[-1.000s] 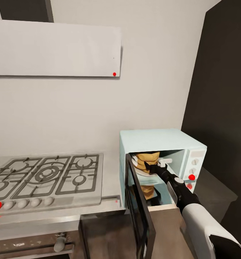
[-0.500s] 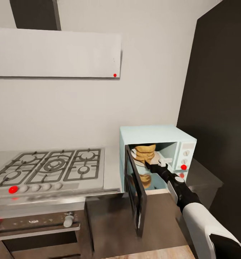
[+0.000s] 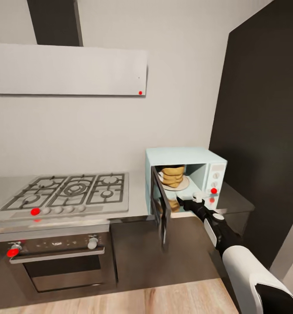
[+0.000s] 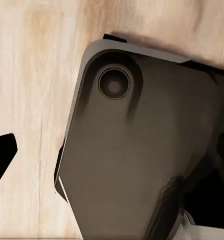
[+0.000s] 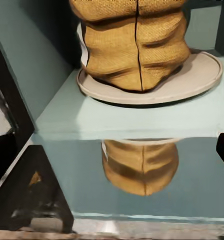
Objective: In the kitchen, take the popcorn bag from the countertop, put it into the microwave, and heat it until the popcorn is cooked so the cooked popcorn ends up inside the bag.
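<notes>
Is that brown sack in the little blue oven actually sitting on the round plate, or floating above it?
Touching. In the right wrist view the popcorn bag sits with its base on the round plate inside the microwave, no gap under it.

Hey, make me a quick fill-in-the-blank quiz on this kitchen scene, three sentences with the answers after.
1. The popcorn bag sits inside the ____.
2. The microwave door is ____.
3. Under the bag lies a round pale ____.
The right gripper is outside the opening.

Answers: microwave; open; plate
</notes>
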`<state>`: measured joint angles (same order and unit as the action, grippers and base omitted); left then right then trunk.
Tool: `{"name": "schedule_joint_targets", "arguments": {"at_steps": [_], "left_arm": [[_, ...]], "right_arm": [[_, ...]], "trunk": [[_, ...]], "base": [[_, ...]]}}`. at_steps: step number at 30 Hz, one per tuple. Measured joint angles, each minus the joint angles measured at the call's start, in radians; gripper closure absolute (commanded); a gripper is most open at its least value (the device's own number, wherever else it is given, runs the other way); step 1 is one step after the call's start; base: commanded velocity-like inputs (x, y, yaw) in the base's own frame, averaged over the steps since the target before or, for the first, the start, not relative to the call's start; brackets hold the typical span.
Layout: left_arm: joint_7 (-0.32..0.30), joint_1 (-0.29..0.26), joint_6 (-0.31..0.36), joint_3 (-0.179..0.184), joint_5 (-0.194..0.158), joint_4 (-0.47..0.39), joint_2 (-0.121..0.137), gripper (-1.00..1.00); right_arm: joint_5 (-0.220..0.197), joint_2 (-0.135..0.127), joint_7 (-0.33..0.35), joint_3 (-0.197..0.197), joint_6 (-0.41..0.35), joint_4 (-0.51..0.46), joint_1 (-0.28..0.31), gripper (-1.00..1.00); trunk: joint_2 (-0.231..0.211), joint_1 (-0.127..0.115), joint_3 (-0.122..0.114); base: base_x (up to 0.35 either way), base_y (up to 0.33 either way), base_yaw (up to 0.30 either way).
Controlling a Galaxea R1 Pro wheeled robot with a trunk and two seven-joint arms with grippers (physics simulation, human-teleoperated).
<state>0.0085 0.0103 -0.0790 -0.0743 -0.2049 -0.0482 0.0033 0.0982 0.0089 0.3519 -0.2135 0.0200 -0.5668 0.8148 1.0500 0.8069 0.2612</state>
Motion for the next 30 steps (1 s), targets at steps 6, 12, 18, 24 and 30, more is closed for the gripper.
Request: {"name": "schedule_joint_targets", "arguments": {"at_steps": [6, 12, 18, 24, 30], "left_arm": [[0.0, 0.0, 0.0, 0.0, 0.0, 0.001, 0.0, -1.0], [0.0, 0.0, 0.0, -0.001, 0.0, 0.001, 0.0, -1.0], [0.0, 0.0, 0.0, -0.001, 0.0, 0.0, 0.0, -1.0], [0.0, 0.0, 0.0, -0.001, 0.0, 0.0, 0.0, -1.0], [0.0, 0.0, 0.0, -0.001, 0.0, 0.0, 0.0, -1.0]], "right_arm": [[-0.004, -0.031, 0.005, -0.002, -0.12, -0.14, 0.001, -1.0], [0.0, -0.085, 0.007, -0.005, -0.505, -0.355, 0.0, -1.0], [0.135, -0.113, 0.011, -0.006, -0.56, -0.365, -0.094, -1.0], [0.148, -0.155, 0.01, -0.005, -0.561, -0.325, -0.191, -1.0], [0.168, -0.161, -0.007, -0.002, -0.546, -0.009, -0.25, -1.0]], "trunk": [[0.0, 0.0, 0.0], [0.0, 0.0, 0.0], [0.0, -0.001, 0.0], [0.0, -0.001, 0.0], [0.0, -0.001, 0.0]], "base": [[-0.335, 0.0, 0.0], [-0.196, 0.0, 0.0], [-0.002, 0.0, 0.0], [0.0, 0.0, 0.0], [0.0, 0.0, 0.0]]}}
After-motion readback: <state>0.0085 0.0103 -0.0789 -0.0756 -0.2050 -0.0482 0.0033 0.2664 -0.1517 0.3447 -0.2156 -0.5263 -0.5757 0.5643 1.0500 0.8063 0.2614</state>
